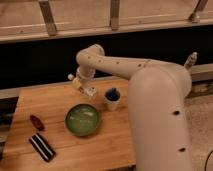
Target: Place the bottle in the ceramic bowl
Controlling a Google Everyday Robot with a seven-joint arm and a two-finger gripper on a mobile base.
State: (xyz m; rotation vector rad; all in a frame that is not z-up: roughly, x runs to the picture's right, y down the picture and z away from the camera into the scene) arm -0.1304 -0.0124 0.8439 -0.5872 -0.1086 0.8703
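Camera view shows the gripper [84,86] raised over the wooden table [55,105], behind the green ceramic bowl [82,119]. A white cup [112,99] stands upright just right of the bowl, not grabbed. The bottle probably needs lowering to the bowl next.

The scene is viewed by one camera set high behind the arm, angled down across the tabletop [60,100] toward its far edge. The right edge is hidden by the near arm. The claw [83,88] is seen near the far edge.
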